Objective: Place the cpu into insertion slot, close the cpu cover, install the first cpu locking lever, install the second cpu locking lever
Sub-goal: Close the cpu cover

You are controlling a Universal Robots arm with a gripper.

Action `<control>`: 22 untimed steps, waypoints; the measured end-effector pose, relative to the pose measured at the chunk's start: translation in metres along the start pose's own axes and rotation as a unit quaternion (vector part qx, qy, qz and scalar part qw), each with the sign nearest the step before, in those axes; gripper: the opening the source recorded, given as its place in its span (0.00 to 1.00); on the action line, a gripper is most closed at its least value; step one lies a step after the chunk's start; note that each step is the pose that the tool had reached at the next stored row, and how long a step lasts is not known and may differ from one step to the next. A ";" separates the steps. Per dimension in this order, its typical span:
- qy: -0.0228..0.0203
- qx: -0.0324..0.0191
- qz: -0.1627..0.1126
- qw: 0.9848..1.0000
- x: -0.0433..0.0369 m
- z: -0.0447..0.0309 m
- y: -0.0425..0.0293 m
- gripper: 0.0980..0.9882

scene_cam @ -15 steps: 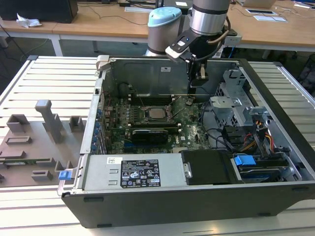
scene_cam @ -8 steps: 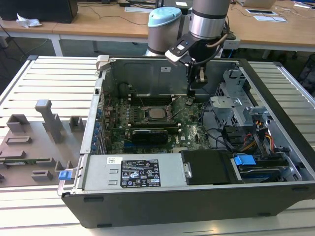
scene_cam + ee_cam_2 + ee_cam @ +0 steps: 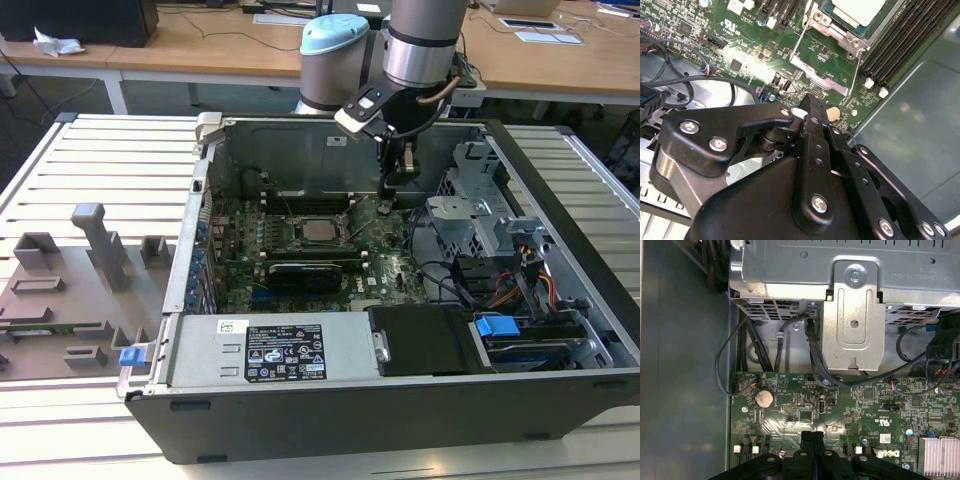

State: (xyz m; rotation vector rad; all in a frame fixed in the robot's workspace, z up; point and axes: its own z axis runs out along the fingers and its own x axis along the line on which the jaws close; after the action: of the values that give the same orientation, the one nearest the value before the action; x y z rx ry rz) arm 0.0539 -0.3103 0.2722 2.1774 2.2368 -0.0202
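Okay, starting at the exterior view's left: grey fixtures (image 3: 100,240) sit on the slatted table (image 3: 100,150), well apart from the action. Next comes the open case (image 3: 330,420), with the power supply (image 3: 270,350) lying along its near edge. Moving in over the green board, there's the cpu (image 3: 322,230), silver top up, sitting in the insertion slot (image 3: 300,243). The second wrist view catches that chip (image 3: 860,9) too, with the cpu cover (image 3: 832,27) standing open beside it. The cover has yet to come down around the chip. A thin wire lever (image 3: 799,42) stands out from the socket's side, and long black memory slots (image 3: 900,45) run beside it. On to the gripper (image 3: 398,180), which hangs from the arm just to the exterior view's right of the slot, above the board and clear of the chip. Both wrist views show its black fingers pressed together with nothing between them (image 3: 812,102) (image 3: 812,437), the tips hovering near a round coin cell (image 3: 764,398). Further right is the metal drive cage (image 3: 470,215), with cables trailing from it, and then a blue clip (image 3: 497,326) by the drive bay.
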 end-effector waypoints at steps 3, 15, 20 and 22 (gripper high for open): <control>0.000 0.000 0.000 1.000 0.0001 0.0010 -0.0021 0.01; 0.000 0.001 0.000 1.000 0.0012 0.0180 0.0007 0.01; 0.000 0.001 0.000 1.000 0.0015 0.0203 -0.0063 0.01; 0.000 0.001 0.000 1.000 0.0015 0.0203 -0.0097 0.01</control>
State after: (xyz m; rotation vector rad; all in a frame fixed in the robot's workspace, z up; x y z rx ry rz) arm 0.0442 -0.3094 0.2519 2.1782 2.2378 -0.0227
